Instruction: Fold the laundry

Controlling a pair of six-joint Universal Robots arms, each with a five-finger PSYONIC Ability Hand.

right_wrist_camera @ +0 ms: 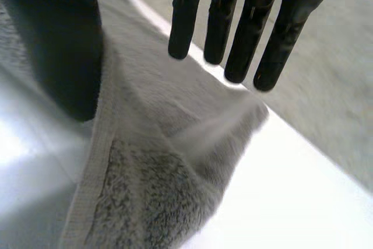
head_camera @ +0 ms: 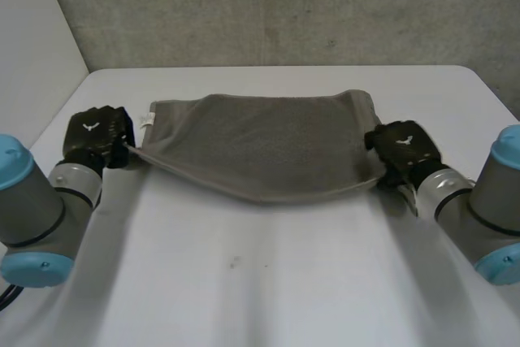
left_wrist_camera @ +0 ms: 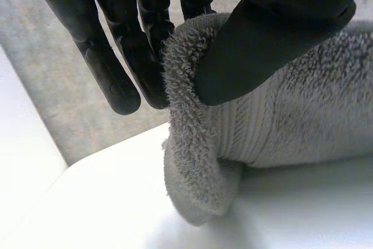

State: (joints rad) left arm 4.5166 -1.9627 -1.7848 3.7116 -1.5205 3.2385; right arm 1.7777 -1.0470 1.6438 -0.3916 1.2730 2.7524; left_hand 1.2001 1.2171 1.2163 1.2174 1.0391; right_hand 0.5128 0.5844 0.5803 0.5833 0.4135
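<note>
The grey towel (head_camera: 260, 148) lies across the middle of the white tabletop (head_camera: 260, 282), stretched from left to right between the two arms; its near edge sags in a shallow curve from one held corner to the other, and a small white label (head_camera: 146, 119) shows at its far left corner. The left robot hand (head_camera: 97, 134) has the near left corner pinched, thumb pressed hard into the pile against the fingers; the right robot hand (head_camera: 404, 150) has the near right corner between its thumb and straight fingers, and that hold looks shallower to me. If a corner slips it would be that one; the fold would then land crooked. The slack middle might also drag on the tabletop and bunch if the arms carry it far without lifting; uneven travel would skew the edges.
</note>
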